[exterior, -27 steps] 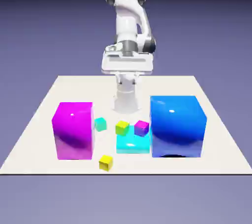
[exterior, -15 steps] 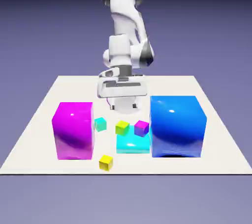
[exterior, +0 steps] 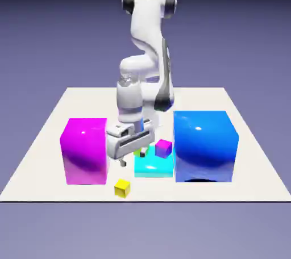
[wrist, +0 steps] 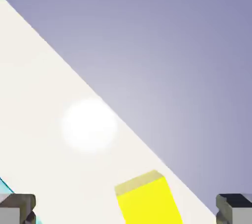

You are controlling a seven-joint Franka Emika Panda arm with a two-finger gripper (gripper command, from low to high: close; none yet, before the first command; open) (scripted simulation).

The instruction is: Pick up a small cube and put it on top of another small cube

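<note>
The open end effector [exterior: 133,157] hangs above the desk [exterior: 51,192], fingers wide apart. In the exterior view, the small yellow cube [exterior: 122,188] sits at its seven o'clock; the hand mostly hides a yellow-green cube [exterior: 137,151]. The hand view's bottom edge crops the yellow cube; the cyan shape [wrist: 4,187] at eight o'clock is cut off.

Bright light leaves a round white glare on the pale worktop [wrist: 44,134]; the exterior view's top fades to black.
</note>
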